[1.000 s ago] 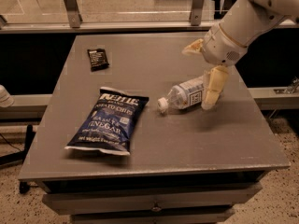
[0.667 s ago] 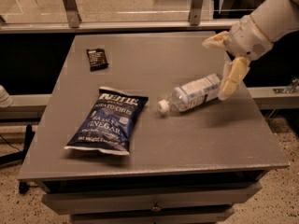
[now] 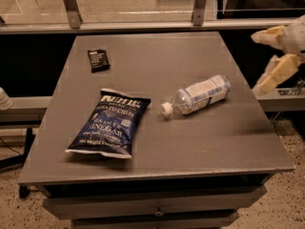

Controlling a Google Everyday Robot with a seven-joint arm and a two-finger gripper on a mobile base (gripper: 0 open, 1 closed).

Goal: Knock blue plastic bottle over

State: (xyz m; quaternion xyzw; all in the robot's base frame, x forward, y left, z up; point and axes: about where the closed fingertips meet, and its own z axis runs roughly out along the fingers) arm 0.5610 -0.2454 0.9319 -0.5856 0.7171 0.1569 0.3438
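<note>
The blue plastic bottle (image 3: 198, 96) lies on its side on the grey table (image 3: 157, 147), right of centre, with its white cap pointing left toward the chip bag. It is clear with a pale label. My gripper (image 3: 272, 56) is at the right edge of the view, beyond the table's right edge and above it, well apart from the bottle. Its two pale fingers (image 3: 279, 73) are spread apart and hold nothing.
A dark blue chip bag (image 3: 110, 123) lies flat on the left half of the table. A small black packet (image 3: 98, 60) lies at the back left. A metal rail and glass panel run behind the table; a drawer front is below the front edge.
The gripper has pulled away to the right, off the bottle and past the table's edge. The bottle stays lying on its side.
</note>
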